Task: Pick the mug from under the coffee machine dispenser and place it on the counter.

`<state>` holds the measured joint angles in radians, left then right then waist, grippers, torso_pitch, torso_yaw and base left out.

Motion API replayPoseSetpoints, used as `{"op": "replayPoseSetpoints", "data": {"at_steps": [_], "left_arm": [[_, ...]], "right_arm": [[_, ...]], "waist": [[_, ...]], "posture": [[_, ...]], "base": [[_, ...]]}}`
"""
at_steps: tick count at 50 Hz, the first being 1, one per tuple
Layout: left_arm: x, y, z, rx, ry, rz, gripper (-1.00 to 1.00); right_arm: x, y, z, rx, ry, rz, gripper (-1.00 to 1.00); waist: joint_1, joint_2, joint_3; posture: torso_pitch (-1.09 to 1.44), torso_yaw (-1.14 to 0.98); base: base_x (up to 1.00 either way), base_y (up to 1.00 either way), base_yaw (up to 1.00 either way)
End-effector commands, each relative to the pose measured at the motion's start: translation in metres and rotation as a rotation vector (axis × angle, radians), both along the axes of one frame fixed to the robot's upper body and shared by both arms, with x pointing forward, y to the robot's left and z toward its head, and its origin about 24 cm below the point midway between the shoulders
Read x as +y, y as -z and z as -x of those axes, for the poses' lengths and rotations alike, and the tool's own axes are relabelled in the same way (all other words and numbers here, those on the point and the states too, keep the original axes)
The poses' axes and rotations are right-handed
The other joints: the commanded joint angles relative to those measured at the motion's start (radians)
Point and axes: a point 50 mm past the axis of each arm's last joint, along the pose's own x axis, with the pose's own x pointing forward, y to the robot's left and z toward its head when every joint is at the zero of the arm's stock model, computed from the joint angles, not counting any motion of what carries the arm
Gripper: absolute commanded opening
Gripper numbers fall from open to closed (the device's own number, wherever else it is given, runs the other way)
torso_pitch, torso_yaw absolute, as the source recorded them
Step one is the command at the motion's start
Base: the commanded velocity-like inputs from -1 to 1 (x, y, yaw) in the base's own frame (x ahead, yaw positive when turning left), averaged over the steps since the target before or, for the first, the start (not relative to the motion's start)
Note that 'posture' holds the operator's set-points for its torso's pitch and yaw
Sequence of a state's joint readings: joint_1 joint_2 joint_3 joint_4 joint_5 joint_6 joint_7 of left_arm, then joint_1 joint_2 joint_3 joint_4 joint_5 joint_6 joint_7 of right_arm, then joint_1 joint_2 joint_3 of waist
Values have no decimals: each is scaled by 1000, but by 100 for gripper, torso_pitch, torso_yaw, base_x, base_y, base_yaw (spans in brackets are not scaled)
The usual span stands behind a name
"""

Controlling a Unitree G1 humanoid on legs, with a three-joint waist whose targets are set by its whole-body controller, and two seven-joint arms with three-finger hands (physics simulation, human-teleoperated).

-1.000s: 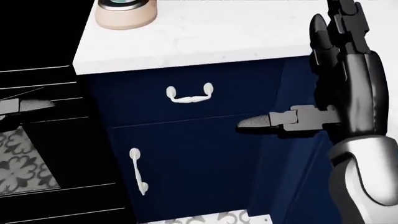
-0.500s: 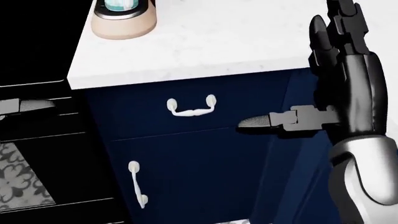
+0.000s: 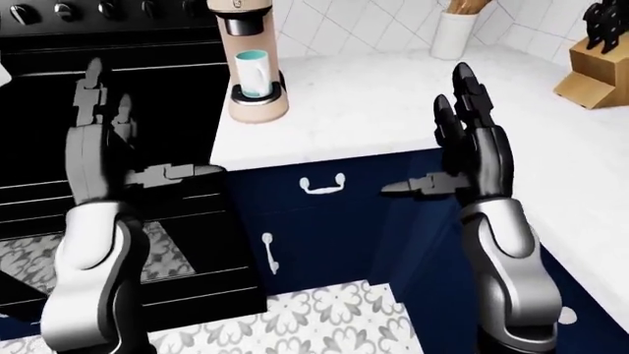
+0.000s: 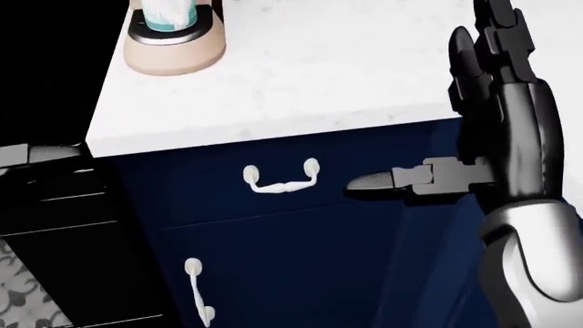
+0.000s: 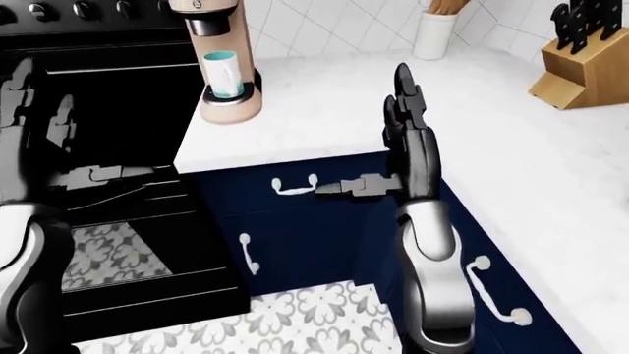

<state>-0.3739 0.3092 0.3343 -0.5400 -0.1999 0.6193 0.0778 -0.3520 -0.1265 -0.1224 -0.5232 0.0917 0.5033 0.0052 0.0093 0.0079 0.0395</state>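
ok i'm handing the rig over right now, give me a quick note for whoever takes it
Left hand: open, fingers upright, holding nothing, raised over the black stove side.
Right hand: open, empty, raised beside the white counter edge.
Mug: sits upright on the base of the coffee machine, under its dispenser, near the counter's left corner in the left-eye view.
Done: nothing yet; mug untouched.
Left: reach in, grip the mug, draw it out from under the dispenser, set it on bare counter. The space to the machine's right looks free.
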Motion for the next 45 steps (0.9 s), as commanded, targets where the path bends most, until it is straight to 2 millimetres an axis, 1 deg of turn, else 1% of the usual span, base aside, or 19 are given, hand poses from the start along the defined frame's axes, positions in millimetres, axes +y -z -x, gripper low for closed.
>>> {"op": "replayPoseSetpoints", "data": {"at_steps": [1, 3, 4, 5, 7, 13, 17, 18, 19, 20, 26, 30, 31, 32, 33, 38, 40, 42, 45], "left_arm": [[-3, -14, 5, -79, 14, -20, 100], [-3, -14, 5, -80, 13, -21, 100], [-3, -14, 5, -80, 14, -21, 100], [-3, -14, 5, -79, 14, -21, 100], [-3, -14, 5, -80, 14, -22, 100], [-4, -15, 5, -81, 14, -22, 100], [-4, -15, 5, -82, 14, -21, 100], [-4, -16, 5, -82, 15, -21, 100], [-4, -16, 5, -82, 15, -20, 100], [-4, -16, 4, -82, 15, -20, 100], [-3, -16, 5, -83, 13, -21, 100], [-3, -17, 4, -82, 13, -21, 100], [-3, -16, 4, -82, 13, -21, 100], [-3, -16, 5, -82, 13, -21, 100], [-3, -16, 5, -83, 12, -21, 100], [-3, -16, 5, -83, 12, -20, 100], [-3, -15, 5, -82, 12, -19, 100], [-3, -15, 5, -82, 12, -19, 100], [-3, -15, 5, -82, 12, -17, 100]], "right_arm": [[-1, -13, 4, -78, 7, 6, 100], [-1, -14, 4, -79, 6, 6, 100], [-1, -13, 5, -78, 6, 6, 100], [-1, -13, 4, -79, 6, 6, 100], [-1, -14, 4, -79, 6, 6, 100], [-1, -14, 5, -79, 6, 6, 100], [-1, -16, 5, -80, 6, 6, 100], [-1, -16, 5, -81, 6, 6, 100], [-1, -16, 5, -81, 6, 6, 100], [-1, -16, 5, -81, 6, 6, 100], [-1, -17, 5, -83, 7, 6, 100], [-1, -17, 5, -83, 7, 7, 100], [-1, -17, 5, -83, 7, 7, 100], [-1, -17, 5, -83, 7, 7, 100], [-1, -16, 5, -83, 7, 8, 100], [0, -15, 4, -83, 7, 9, 100], [-1, -15, 4, -82, 6, 8, 100], [-1, -15, 4, -82, 6, 8, 100], [0, -15, 4, -82, 6, 8, 100]], "waist": [[-2, 3, -13], [1, -40, -18], [0, -76, -31], [-10, -32, -23], [-9, -46, -21], [-13, 7, -6], [-19, 101, -19], [-10, 61, -16], [-17, 77, -15], [-10, 72, -19], [-4, 12, -13], [0, -73, -24], [-10, -34, -21], [-2, -50, -21], [-8, -48, -23], [-11, -3, -11], [-16, 27, -8], [-22, 87, -24], [-15, 76, -15]], "posture": [[0, 0], [0, 0], [0, 0], [0, 0], [0, 0], [0, 0], [0, 0], [0, 0], [0, 0], [0, 0], [0, 0], [0, 0], [0, 0], [0, 0], [0, 0], [0, 0], [0, 0], [0, 0], [0, 0]], "base": [[12, 3, 0], [13, 3, 0], [13, 2, 0], [12, 3, 0], [13, 3, 0], [13, 3, 0], [13, 3, 0], [12, 3, 0], [11, 3, 0], [12, 3, 0], [13, 3, 0], [13, 3, 0], [13, 3, 0], [12, 3, 0], [12, 3, 0], [12, 3, 0], [14, 3, 0], [13, 2, 0], [12, 3, 0]]}}
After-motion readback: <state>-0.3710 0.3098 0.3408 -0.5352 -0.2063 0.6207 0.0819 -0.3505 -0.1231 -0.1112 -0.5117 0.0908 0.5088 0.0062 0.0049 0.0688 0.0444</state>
